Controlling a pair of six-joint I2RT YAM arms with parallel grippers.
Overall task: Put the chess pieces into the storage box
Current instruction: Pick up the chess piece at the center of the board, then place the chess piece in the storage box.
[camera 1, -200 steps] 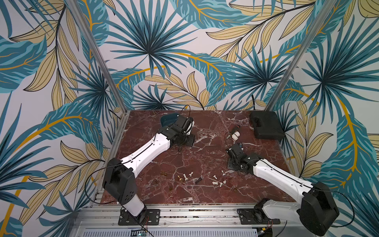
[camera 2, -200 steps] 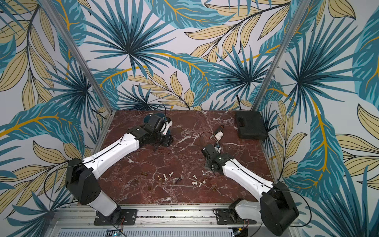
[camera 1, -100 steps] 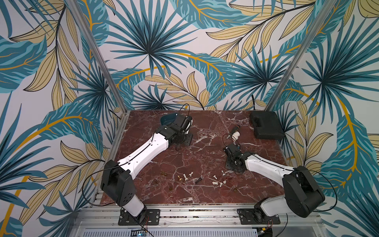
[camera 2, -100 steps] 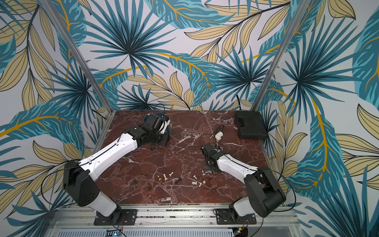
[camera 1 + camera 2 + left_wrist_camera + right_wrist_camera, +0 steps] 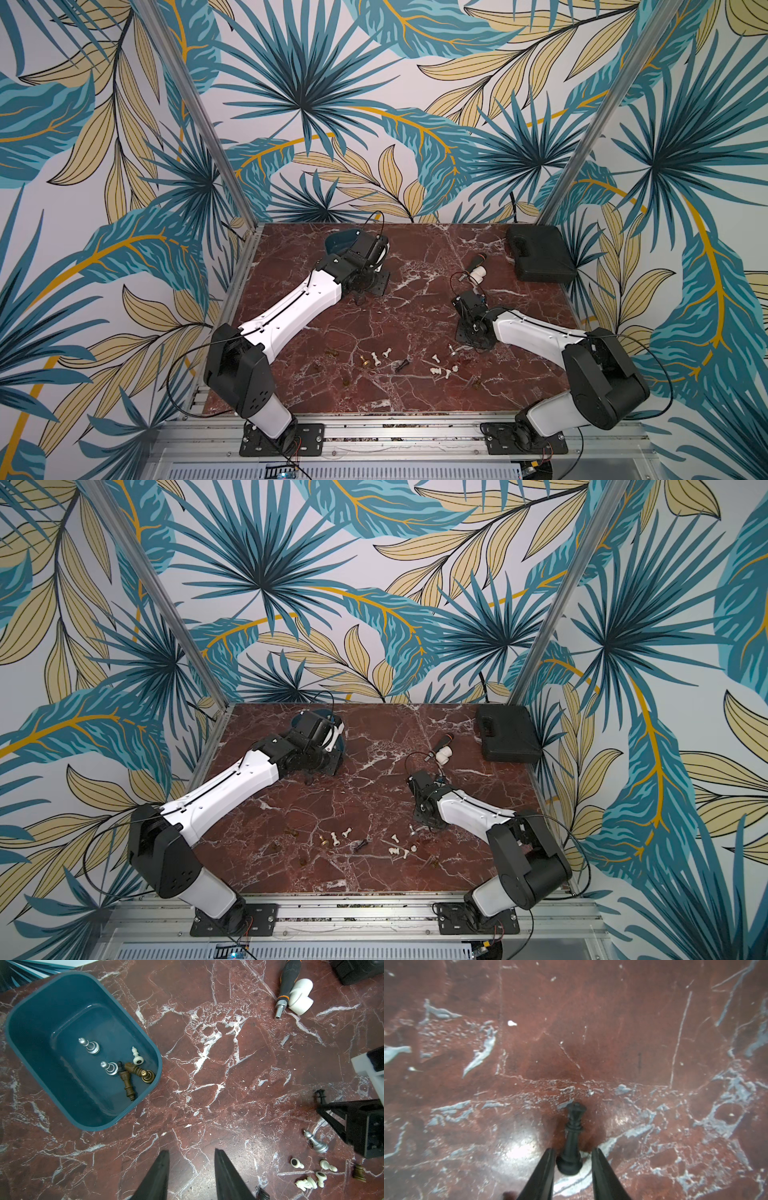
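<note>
Lower right in the left wrist view I counted six loose chess pieces [image 5: 307,1183]: four white, one silver, one brown; my right gripper [image 5: 572,1149] stood narrowly parted around one black queen [image 5: 572,1140], a sliver showing beside its base; my left gripper [image 5: 190,1150] hung part-open, empty; upper left, the storage box [image 5: 31,1022] held five: two silver, one white, two brown.
</note>
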